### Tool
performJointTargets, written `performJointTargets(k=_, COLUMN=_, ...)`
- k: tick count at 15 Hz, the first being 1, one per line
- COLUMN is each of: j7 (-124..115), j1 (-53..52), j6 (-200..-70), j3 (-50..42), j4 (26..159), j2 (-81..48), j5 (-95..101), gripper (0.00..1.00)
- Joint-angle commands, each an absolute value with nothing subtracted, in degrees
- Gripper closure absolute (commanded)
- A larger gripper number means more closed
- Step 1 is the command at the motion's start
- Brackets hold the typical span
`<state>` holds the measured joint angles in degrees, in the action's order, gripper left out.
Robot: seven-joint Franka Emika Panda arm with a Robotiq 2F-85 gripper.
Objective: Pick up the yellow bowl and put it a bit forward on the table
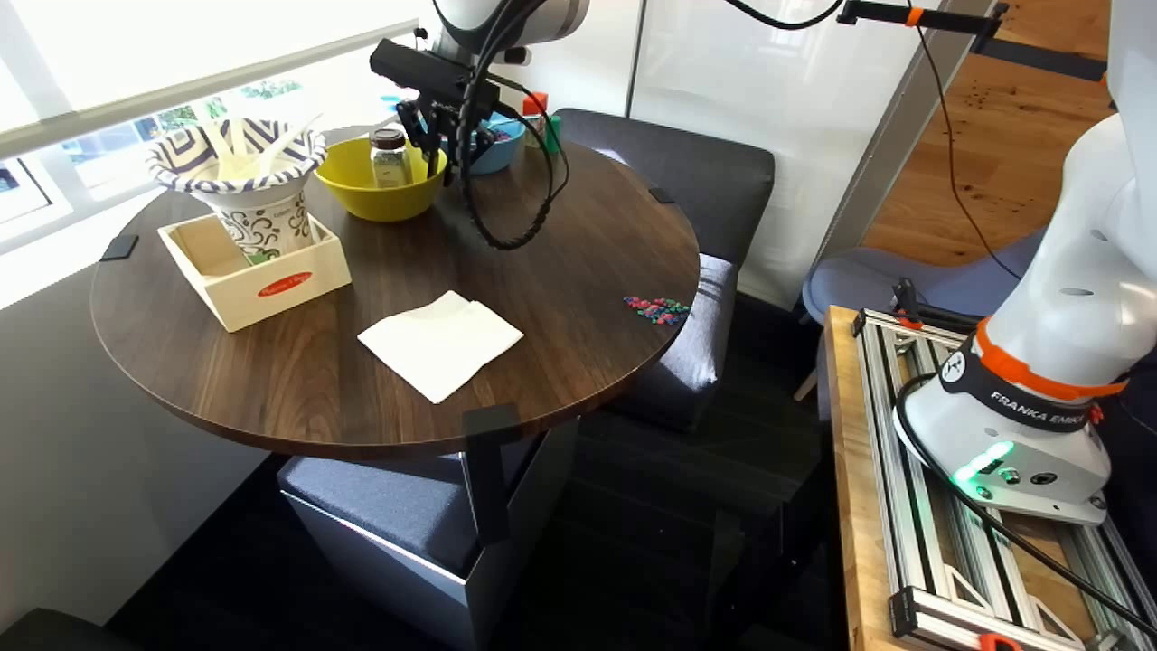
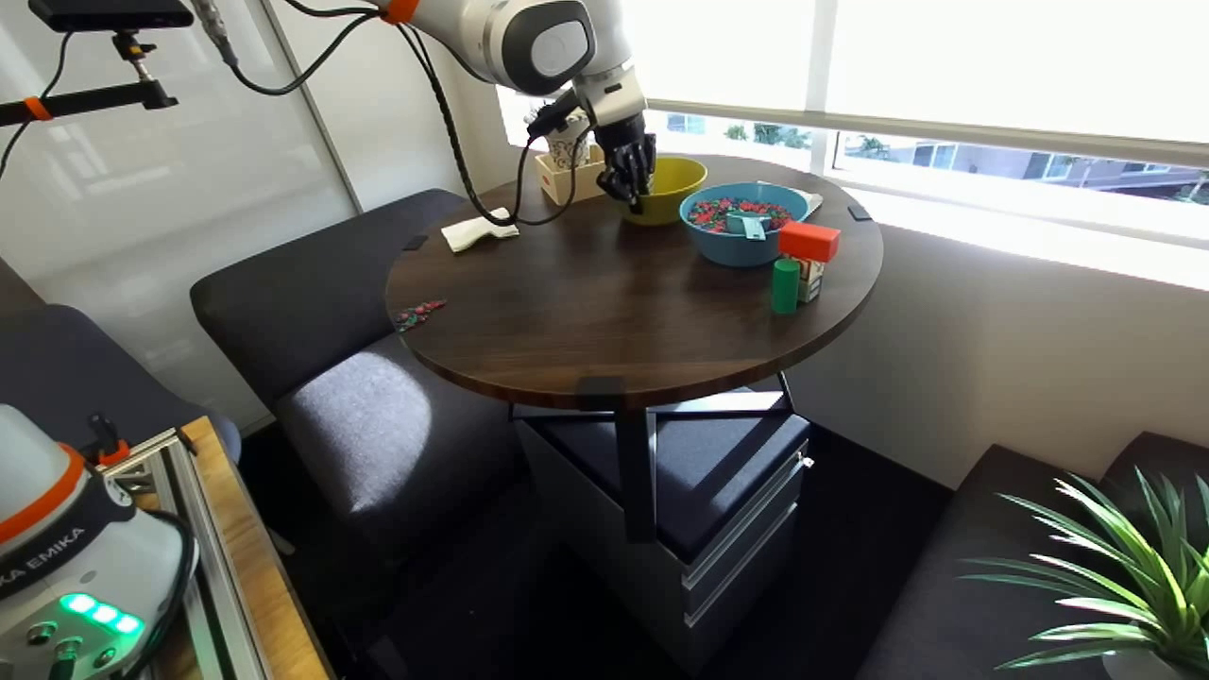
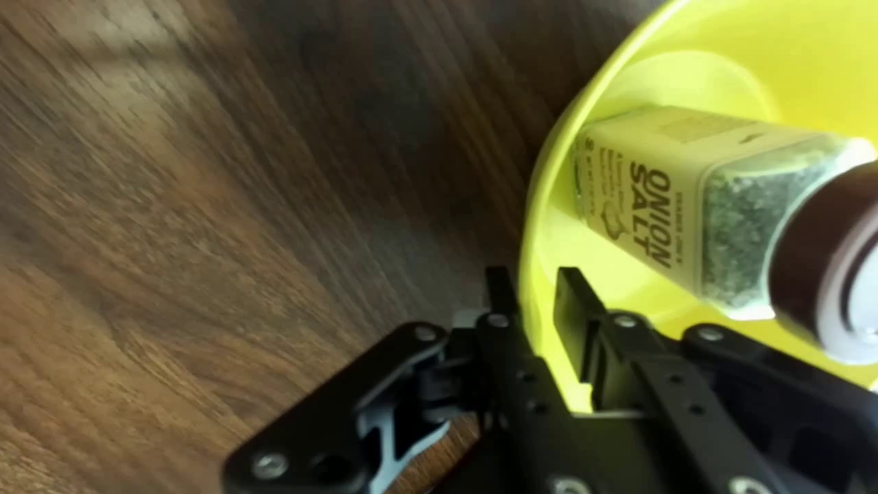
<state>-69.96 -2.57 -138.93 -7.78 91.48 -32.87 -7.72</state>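
Observation:
The yellow bowl (image 1: pixel 384 203) stands upright on the round dark brown table (image 1: pixel 560 316), near the window side. It also shows in an exterior view (image 2: pixel 678 189) behind the gripper. A brown-capped onion salt jar (image 3: pixel 686 192) leans inside the bowl. In the wrist view my gripper (image 3: pixel 531 281) is partly open at the bowl's rim. One finger is outside the wall and the other is inside, with a gap between the inner finger and the wall. The gripper (image 2: pixel 635 194) points down in both exterior views. The lower part of the bowl's wall at the fingers is hidden.
A blue bowl (image 2: pixel 732 247) with small colored pieces and a scoop stands beside the yellow bowl. Red-topped (image 2: pixel 809 243) and green (image 2: pixel 785 286) containers are near it. A wooden box (image 1: pixel 271 289) holds a patterned cup (image 1: pixel 262 217). A white napkin (image 1: pixel 440 344) and loose pieces (image 1: pixel 658 310) lie on the table.

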Motion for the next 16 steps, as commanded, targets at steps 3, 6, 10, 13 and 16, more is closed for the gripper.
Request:
performJointTargets(k=3, j7=-72.8, j1=-3.0, j6=-141.0, j3=-8.2, j4=91.4, j2=-34.0, j5=-7.1, gripper=0.97)
performJointTargets(k=6, j7=-72.3, j1=-2.9, j6=-142.7, j3=-8.1, j4=92.3, j2=-32.7, j5=-7.4, gripper=0.99)
performJointTargets(k=10, j7=-71.7, j1=-3.1, j6=-146.8, j3=-8.0, j4=94.6, j2=-30.1, j5=-7.4, gripper=0.99)
performJointTargets(k=13, j7=-71.5, j1=-3.0, j6=-150.7, j3=-7.7, j4=96.6, j2=-28.6, j5=-8.2, gripper=0.99)
performJointTargets(k=16, j7=-70.3, j1=-2.7, j6=-155.1, j3=-7.1, j4=101.2, j2=-25.0, j5=-9.0, gripper=0.99)
